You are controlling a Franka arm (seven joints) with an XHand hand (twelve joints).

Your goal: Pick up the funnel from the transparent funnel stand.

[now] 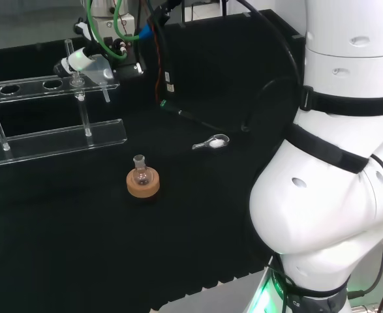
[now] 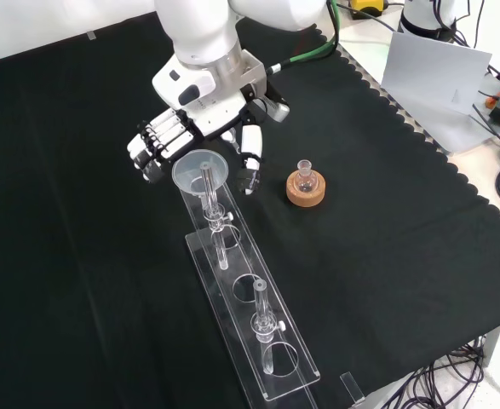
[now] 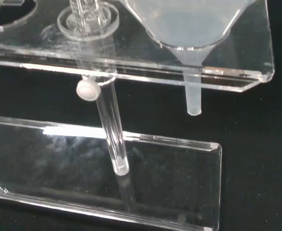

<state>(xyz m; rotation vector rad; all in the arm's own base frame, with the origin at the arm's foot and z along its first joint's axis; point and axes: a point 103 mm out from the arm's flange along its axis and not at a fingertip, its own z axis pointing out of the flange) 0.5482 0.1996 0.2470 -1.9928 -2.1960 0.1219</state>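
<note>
The hand (image 2: 200, 128) is beside the funnel (image 2: 200, 170), its fingers (image 2: 158, 136) half-curled but holding nothing; the funnel sits in the clear stand (image 2: 279, 362).

In the front view the funnel (image 2: 200, 168) sits in the far end hole of the funnel stand (image 2: 250, 328); the hand (image 2: 198, 128) hangs just behind it, and a flask (image 2: 305, 179) on its cork ring (image 2: 306, 193) stands to the right
</note>
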